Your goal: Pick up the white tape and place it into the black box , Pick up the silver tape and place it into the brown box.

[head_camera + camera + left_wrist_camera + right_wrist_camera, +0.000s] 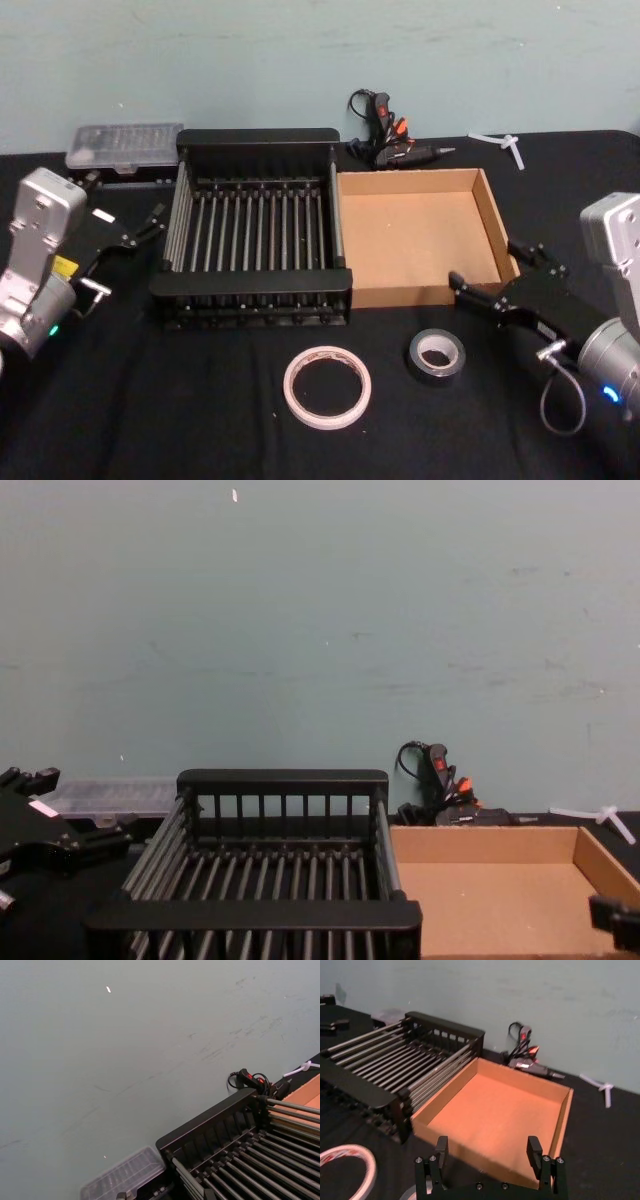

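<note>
White tape (pixel 327 387) lies flat on the black table (pixel 150 420), well to the left of the right gripper (pixel 500 277) and nearer the robot, with the silver tape (pixel 436 357) just beside it, closer to that gripper. The right gripper's fingers (pixel 441 1149) stand spread apart over the brown box's (pixel 490 215) near right corner. Beyond, the black box (pixel 255 292) touches the brown one. The left gripper (pixel 128 232) hangs left of the black box, fingers spread.
</note>
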You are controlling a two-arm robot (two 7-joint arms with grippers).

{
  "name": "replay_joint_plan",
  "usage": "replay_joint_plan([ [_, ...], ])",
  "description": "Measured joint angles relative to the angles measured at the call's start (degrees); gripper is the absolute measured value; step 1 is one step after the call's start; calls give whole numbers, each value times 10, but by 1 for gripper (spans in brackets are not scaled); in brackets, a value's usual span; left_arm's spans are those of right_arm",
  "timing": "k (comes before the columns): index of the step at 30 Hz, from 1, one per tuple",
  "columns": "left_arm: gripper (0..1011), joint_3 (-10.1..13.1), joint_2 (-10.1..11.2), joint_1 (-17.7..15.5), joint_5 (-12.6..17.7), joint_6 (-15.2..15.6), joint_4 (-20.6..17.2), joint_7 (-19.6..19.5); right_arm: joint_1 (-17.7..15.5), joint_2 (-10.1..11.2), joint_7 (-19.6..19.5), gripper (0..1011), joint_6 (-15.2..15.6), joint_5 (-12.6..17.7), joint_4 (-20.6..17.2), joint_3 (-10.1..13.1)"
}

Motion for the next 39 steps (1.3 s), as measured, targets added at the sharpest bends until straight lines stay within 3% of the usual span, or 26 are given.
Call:
replay_joint_plan([
  [13, 1001, 0, 0, 0, 0, 0, 0, 0, -33, -8, 7, 1002, 59, -6, -16, 2],
  [39, 1001, 0, 0, 0, 0, 0, 0, 0, -25, -46, 34, 1002, 90, -39, 29, 5],
])
